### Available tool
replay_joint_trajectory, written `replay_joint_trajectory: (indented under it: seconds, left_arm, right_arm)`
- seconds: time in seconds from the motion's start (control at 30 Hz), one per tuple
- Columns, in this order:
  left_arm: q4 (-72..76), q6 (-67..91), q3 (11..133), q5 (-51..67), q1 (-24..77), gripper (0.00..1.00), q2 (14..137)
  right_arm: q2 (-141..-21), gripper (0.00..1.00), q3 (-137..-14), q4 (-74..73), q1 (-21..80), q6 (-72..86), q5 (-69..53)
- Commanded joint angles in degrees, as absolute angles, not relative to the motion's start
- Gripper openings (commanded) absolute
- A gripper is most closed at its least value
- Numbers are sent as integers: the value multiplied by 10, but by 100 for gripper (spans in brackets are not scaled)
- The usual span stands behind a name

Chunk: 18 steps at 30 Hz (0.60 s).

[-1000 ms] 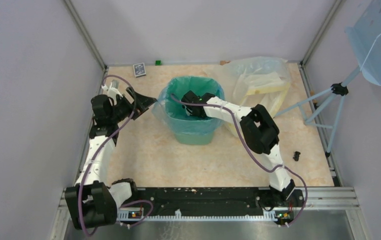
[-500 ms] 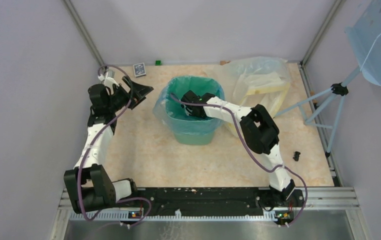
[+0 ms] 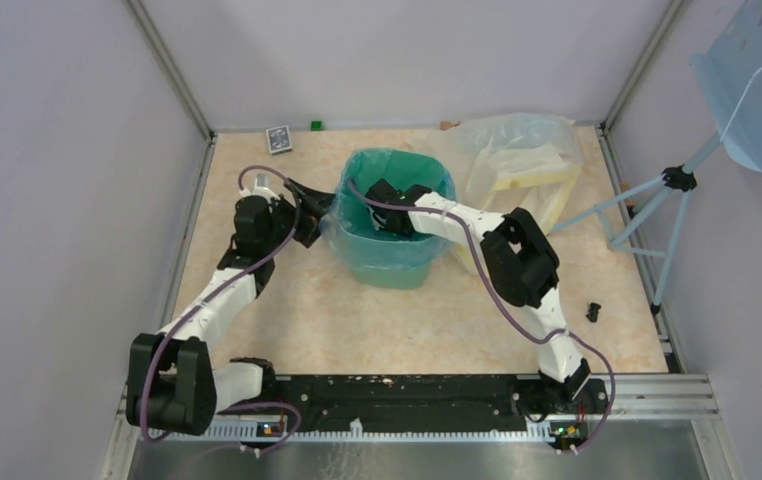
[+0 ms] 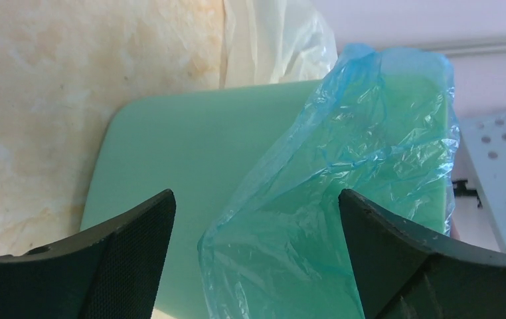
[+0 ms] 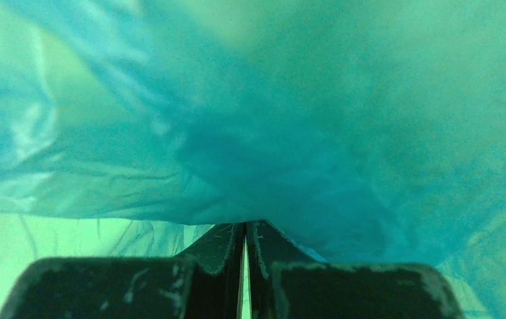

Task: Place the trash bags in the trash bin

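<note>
While poised just beside the bin's left wall: left gripper (image 3: pixel 317 205), fingers spread wide, empty, aimed at the loose overhang, apparently to tug it down. Blue trash bag (image 4: pixel 350 166): mouth draped over the rim, rest lining the interior, left flap hanging outside. Mint-green trash bin (image 3: pixel 392 268): upright, centre of scene. Right gripper (image 5: pixel 246 229): deep inside, fingers pressed together against the film, likely pushing the liner downward; pinched fold or not, cannot tell. Clear yellow-banded bag (image 3: pixel 517 150): behind-right, set aside.
</note>
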<state>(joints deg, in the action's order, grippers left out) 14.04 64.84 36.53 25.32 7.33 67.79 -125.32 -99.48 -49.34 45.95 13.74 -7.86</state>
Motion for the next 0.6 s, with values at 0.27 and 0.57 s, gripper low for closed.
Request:
replay_joint_trajectory:
  seconds: [0.27, 0.57]
  left_arm:
    - [175, 635, 337, 109, 155, 98, 731]
    - [53, 562, 368, 45, 139, 99, 685]
  right_arm:
    - [-1254, 0, -992, -473, 457, 137, -85]
    - [-1216, 0, -998, -480, 456, 142, -72]
